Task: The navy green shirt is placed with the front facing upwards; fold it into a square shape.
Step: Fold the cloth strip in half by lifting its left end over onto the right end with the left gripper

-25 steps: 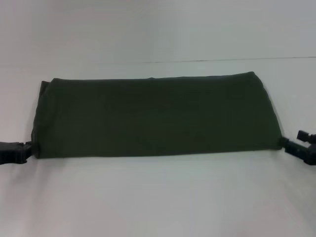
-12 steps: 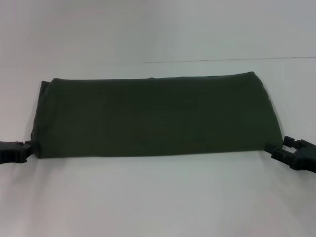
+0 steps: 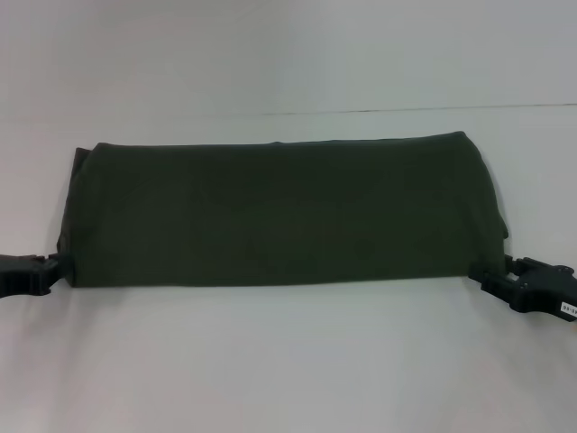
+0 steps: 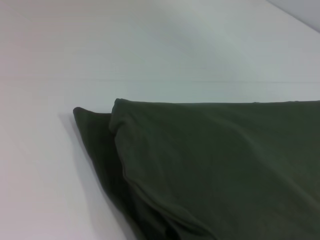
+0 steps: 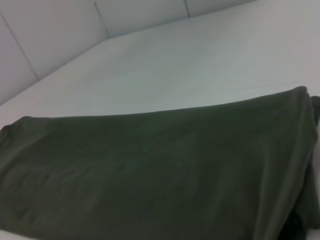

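1. The navy green shirt (image 3: pixel 279 212) lies flat on the white table (image 3: pixel 288 361). It is folded into a long, wide band that runs from left to right.
2. Only plain green cloth faces up. No letters or label show on it.
3. The far edge of the shirt is a smooth, rounded fold. The near edge is straight.
4. The left gripper (image 3: pixel 50 271) sits low on the table at the near left corner of the shirt. It touches the cloth there. Its fingers are together.
5. The right gripper (image 3: pixel 487 275) sits low at the near right corner of the shirt. Its tip is right at the cloth edge. I cannot tell if it is pinching the cloth or not.
6. The left wrist view shows the shirt (image 4: pixel 225 165) close up. One layer lies on top, and a darker layer pokes out under it at the corner.
7. The right wrist view shows the shirt (image 5: pixel 150 170) as a wide green sheet with soft wrinkles. The white table (image 5: pixel 175 65) lies behind it.
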`<state>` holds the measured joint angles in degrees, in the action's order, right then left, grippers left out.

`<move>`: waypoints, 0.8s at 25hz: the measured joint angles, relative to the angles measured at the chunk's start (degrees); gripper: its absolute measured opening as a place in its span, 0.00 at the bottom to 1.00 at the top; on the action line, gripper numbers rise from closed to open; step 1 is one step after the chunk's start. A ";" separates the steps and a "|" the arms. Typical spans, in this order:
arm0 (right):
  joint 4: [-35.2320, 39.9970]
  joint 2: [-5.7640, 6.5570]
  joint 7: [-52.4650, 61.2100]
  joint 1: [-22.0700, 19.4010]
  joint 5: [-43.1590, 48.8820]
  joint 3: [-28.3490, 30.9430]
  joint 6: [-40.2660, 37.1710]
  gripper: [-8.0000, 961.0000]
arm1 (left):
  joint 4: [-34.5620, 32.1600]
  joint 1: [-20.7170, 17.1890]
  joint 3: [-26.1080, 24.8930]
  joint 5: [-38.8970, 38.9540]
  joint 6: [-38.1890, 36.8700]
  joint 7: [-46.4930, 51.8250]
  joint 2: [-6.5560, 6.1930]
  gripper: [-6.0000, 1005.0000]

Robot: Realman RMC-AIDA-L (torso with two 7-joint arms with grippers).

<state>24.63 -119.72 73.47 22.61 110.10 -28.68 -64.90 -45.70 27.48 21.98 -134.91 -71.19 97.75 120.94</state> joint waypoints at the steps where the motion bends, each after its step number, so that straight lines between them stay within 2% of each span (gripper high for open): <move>1: 0.07 -0.01 0.00 0.00 0.01 -0.22 0.01 0.72 | 0.00 -0.05 0.00 0.10 0.00 -0.13 0.00 0.02; 5: 0.26 0.02 0.26 0.00 0.03 -0.21 0.04 0.68 | -0.09 -0.12 0.00 0.27 -0.01 -0.42 0.00 0.02; 7: 0.29 0.07 0.40 0.05 0.03 -0.21 0.04 0.44 | -0.09 -0.12 0.00 0.27 -0.01 -0.47 0.00 0.02; 13: 0.38 0.24 0.49 0.09 0.03 0.14 0.05 0.18 | -0.04 -0.07 0.00 0.27 -1.32 -2.66 0.00 0.02; 18: 0.50 0.35 0.36 -0.34 0.03 0.12 -0.28 0.04 | -0.64 -0.15 -0.35 0.30 -4.90 -5.12 0.00 0.02; 20: 0.87 0.36 0.01 -0.81 0.03 -0.11 -1.16 0.04 | -1.32 -0.54 -0.62 0.33 -6.59 -6.11 0.00 0.02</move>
<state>25.50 -119.36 73.48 21.80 110.13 -28.79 -66.07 -47.02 26.94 21.35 -134.58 -77.78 91.63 120.93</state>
